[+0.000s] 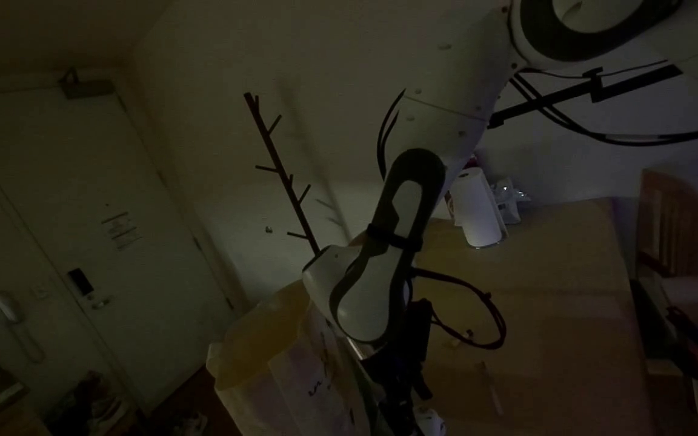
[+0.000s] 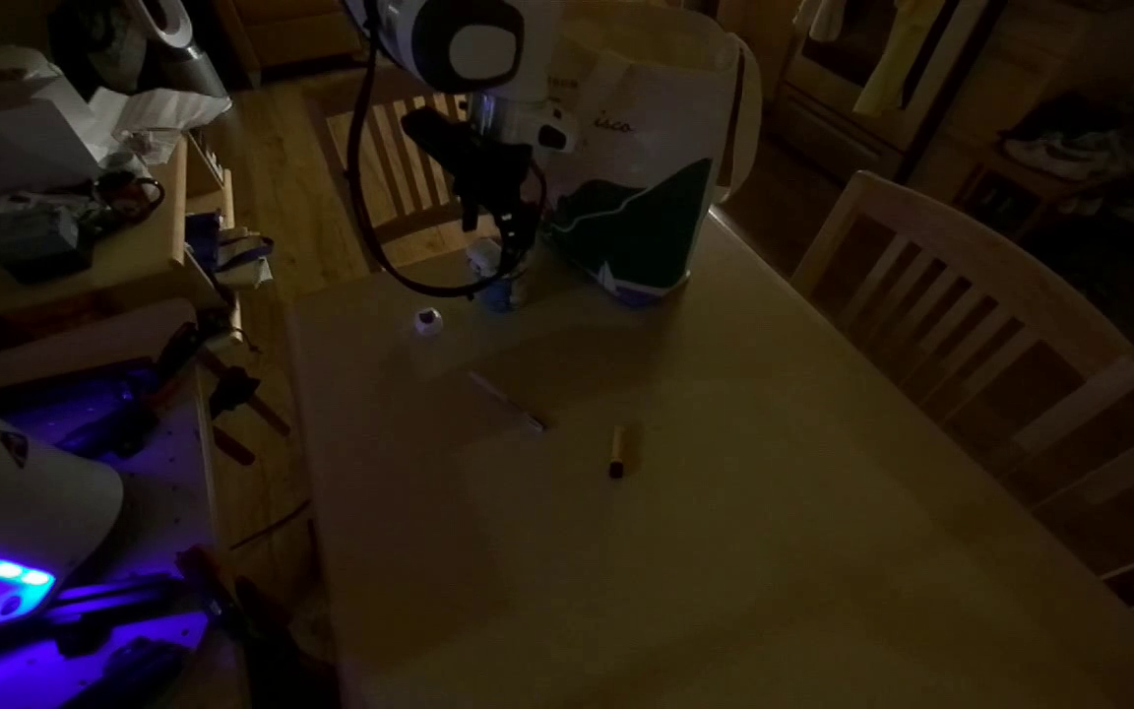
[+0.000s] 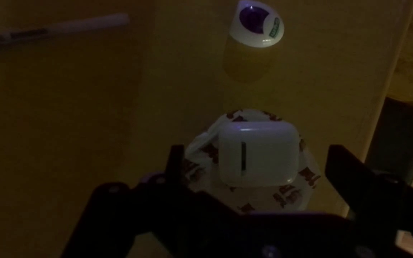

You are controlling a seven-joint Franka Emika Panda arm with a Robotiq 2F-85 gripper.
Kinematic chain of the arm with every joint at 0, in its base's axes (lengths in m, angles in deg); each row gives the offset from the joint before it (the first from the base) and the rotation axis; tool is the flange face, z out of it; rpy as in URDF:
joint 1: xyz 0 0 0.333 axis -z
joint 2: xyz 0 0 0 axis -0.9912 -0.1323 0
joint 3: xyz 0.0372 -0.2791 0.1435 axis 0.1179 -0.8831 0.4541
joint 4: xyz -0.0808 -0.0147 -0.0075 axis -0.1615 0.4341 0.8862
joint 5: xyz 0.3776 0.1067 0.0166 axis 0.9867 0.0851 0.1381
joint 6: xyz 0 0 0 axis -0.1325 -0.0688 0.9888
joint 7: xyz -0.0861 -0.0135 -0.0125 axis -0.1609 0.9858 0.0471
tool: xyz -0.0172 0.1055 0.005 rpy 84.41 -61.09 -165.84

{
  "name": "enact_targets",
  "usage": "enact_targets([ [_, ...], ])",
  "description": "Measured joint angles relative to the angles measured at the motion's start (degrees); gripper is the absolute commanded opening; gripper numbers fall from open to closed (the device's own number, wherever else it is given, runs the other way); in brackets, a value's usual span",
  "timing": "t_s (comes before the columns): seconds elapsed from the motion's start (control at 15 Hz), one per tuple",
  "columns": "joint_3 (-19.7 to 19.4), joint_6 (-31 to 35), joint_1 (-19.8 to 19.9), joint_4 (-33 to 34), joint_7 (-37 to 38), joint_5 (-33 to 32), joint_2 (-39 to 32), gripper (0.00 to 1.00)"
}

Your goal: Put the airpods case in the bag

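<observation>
The white airpods case point(image 3: 260, 154) lies on a white, red-printed wrapped item point(image 3: 264, 200) on the table, seen in the wrist view. My gripper point(image 3: 255, 152) is open, one finger on each side of the case with a gap on both sides. In an exterior view the gripper point(image 2: 498, 217) points down just above the wrapped item point(image 2: 503, 290); the case is too dim to tell apart there. The bag point(image 2: 616, 128), large and pale with a dark green print, stands upright beside the gripper with its top open. It also shows in an exterior view point(image 1: 288, 369), partly behind the arm.
A white object with a purple spot point(image 3: 258, 25) and a pen point(image 3: 66, 27) lie on the table near the case. A short yellowish stick point(image 2: 616, 453) lies farther along. A paper towel roll point(image 1: 476, 209) stands at the table's end. Wooden chairs point(image 2: 980, 305) stand around it.
</observation>
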Motion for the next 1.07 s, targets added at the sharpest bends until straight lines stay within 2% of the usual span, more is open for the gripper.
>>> enact_targets([
  [0.6, -0.2, 6.7, 0.2, -1.2, 0.7, -0.5, 0.0, 1.00],
  [0.87, 1.5, 5.9, 1.4, -1.2, 0.6, 3.1, 0.0, 1.00],
  [1.07, 2.6, 1.7, 2.3, -1.1, 0.6, 6.9, 0.0, 1.00],
])
